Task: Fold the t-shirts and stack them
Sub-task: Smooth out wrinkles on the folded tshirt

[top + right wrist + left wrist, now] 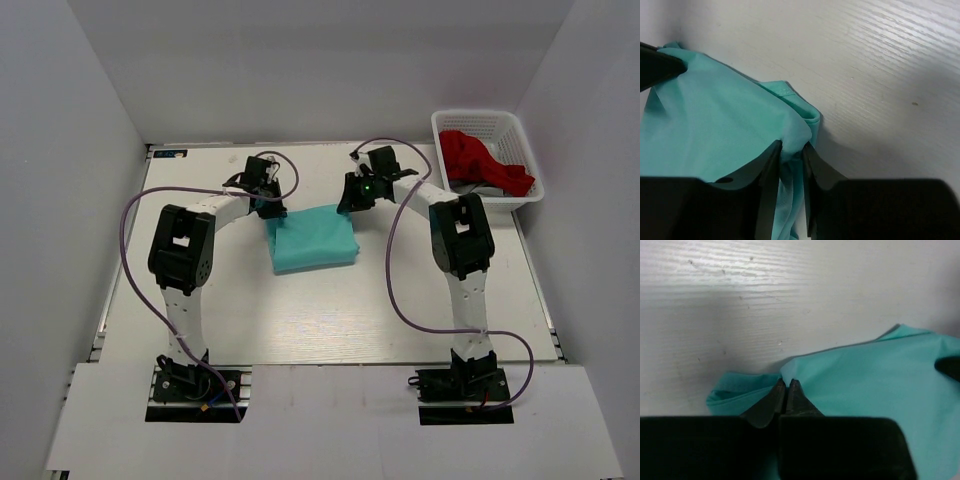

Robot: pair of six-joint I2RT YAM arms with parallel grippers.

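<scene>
A folded teal t-shirt [312,238] lies in the middle of the white table. My left gripper [269,207] is at its far left corner, and in the left wrist view it [785,382] is shut on the teal cloth [870,375]. My right gripper [347,203] is at the far right corner, and in the right wrist view it [792,146] is closing on a bunched fold of the teal shirt [720,130]. A red t-shirt [482,160] lies in a white basket [527,160] at the back right.
White walls enclose the table [330,320] on the left, back and right. Cables loop from both arms over the table. A dark garment [478,187] lies under the red shirt in the basket.
</scene>
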